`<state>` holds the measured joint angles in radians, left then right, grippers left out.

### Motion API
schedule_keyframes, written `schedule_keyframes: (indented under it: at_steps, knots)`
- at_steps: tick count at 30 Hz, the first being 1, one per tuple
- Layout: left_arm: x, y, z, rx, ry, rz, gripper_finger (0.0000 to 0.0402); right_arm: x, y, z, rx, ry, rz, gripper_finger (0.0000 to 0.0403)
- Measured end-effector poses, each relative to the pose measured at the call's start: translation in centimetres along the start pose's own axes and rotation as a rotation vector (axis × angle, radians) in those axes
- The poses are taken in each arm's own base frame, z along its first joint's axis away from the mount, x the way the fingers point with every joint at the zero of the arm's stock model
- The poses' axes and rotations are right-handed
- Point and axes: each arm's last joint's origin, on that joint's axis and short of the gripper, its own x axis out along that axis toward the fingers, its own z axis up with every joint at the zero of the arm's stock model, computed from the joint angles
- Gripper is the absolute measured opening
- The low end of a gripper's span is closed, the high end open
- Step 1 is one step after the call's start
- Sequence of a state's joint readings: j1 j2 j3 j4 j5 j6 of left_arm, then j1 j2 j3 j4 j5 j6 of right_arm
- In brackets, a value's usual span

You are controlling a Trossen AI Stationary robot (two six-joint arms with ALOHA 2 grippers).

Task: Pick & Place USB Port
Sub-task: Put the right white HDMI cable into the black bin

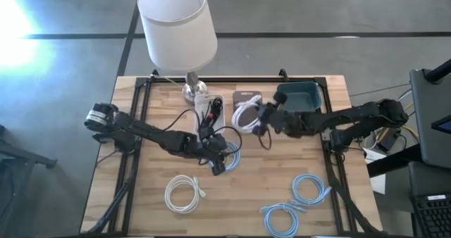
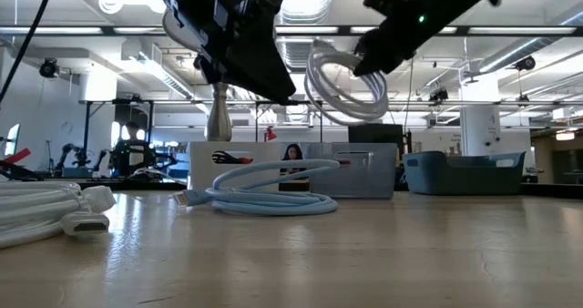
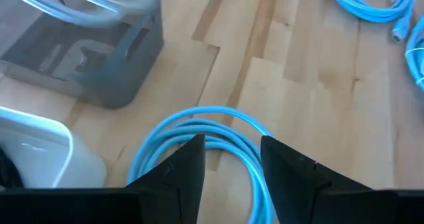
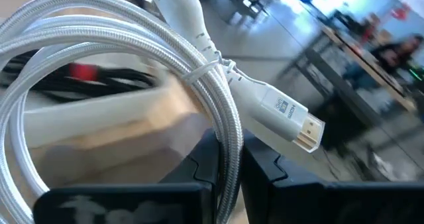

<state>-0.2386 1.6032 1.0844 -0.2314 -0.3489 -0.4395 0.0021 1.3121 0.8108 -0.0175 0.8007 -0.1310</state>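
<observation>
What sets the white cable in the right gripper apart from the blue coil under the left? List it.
1. The white cable hangs in the air, pinched by the right gripper; the blue coil lies flat on the table.
2. The left gripper hovers open over the blue coil, gripping nothing.
Both are coiled.

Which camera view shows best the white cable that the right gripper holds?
The right wrist view: the white cable fills it, plug and tie visible, pinched in the right gripper. The low view shows its coil hanging in the air. The high view shows it small. The left wrist view shows only a blur.
</observation>
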Motion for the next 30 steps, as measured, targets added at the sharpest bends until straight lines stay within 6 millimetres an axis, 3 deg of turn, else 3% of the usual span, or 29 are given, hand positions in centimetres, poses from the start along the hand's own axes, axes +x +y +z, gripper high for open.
schedule_keyframes:
  at_steps: [12,18,24,30]
  knots:
    - [0.0,-0.3,-0.5,-0.085,0.002,0.012,0.0149,6.0,-3.6,-2.2,0.168,0.106,-0.045,0.0042]
    - [0.0,-0.2,-0.8,-0.111,0.008,0.013,0.0149,8.0,-4.1,-1.5,0.161,0.195,-0.076,0.0038]
    - [0.1,-0.1,-1.1,-0.149,0.006,0.031,0.0149,9.0,-4.1,0.4,0.103,0.429,-0.107,0.0037]
    - [0.1,-0.1,-1.1,-0.150,0.004,0.038,0.0149,9.5,-3.7,0.6,0.080,0.731,-0.146,0.0036]
